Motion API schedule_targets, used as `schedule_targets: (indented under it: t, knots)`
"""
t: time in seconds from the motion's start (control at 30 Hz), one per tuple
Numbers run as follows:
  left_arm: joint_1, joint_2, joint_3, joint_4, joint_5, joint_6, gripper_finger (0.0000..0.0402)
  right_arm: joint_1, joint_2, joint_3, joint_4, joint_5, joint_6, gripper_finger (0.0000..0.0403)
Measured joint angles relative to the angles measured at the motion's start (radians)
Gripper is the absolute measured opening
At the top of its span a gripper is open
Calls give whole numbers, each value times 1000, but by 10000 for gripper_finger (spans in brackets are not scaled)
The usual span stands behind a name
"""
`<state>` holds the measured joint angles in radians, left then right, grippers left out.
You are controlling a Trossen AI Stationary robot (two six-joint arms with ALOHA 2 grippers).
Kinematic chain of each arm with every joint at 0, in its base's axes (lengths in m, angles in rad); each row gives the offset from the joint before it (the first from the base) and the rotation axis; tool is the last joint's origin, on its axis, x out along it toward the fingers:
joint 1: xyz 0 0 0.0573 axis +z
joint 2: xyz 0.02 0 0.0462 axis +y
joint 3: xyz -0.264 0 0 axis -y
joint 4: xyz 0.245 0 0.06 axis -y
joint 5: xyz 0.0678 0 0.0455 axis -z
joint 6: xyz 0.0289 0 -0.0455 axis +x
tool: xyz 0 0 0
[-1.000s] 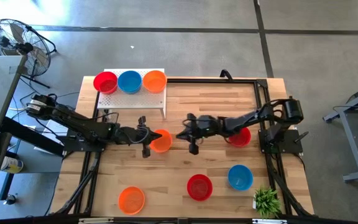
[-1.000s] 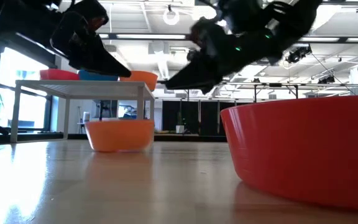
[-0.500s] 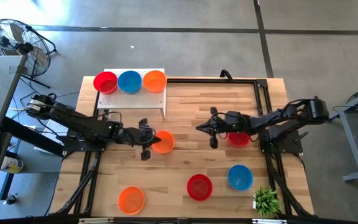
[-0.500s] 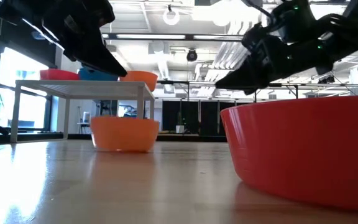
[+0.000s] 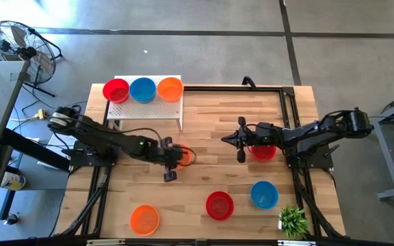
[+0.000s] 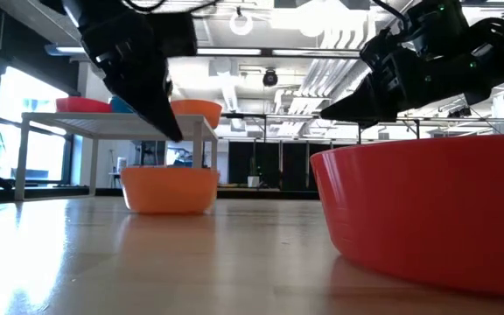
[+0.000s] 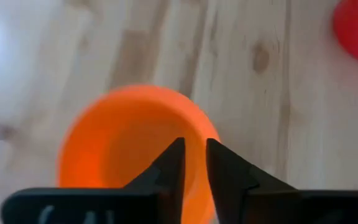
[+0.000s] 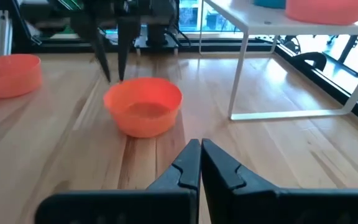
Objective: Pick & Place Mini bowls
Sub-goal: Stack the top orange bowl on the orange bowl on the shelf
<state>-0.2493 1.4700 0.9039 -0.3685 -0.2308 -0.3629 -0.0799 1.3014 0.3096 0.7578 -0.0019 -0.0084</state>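
An orange mini bowl [image 7: 123, 155] stands upright on the wooden table [image 5: 211, 178], left of centre. My left gripper [image 7: 193, 163] hangs over it, pointing steeply down, open by a narrow gap. Its fingertips are above the bowl's rim, one over the inside and one over the outside. In the low view the tips [image 6: 173, 133] are clear above the bowl [image 6: 169, 190]. My right gripper [image 8: 200, 144] is shut with nothing in it. It is roughly level, at the table's right, pointing toward the bowl [image 8: 143, 104].
A white perforated stand [image 5: 149, 113] at the far left carries a red [image 5: 117, 89], a blue [image 5: 142, 89] and an orange bowl [image 5: 170, 88]. A red bowl [image 5: 263, 152] lies under my right arm. Orange [image 5: 144, 219], red [image 5: 219, 205] and blue [image 5: 264, 194] bowls and a green plant [image 5: 293, 221] line the near edge.
My right gripper has drawn back toward the table's right edge, away from the orange bowl. My left gripper has moved lower, over the bowl, and has tipped more steeply down. The bowl stands about where it was.
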Motion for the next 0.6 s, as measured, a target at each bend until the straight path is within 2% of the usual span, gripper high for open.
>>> schedule_targets:
  t: [0.13, 0.3, 0.6]
  knots:
    - [0, 109, 88, -78, 71, -59, 98, 0, 0, 0, 3, 0, -1, 1]
    - [0, 202, 152, -144, 85, -96, 125, 0, 0, 1, -6, 0, -12, 2]
    - [0, 272, 169, -193, 55, -130, 130, 0, 0, 1, -14, -1, -19, 1]
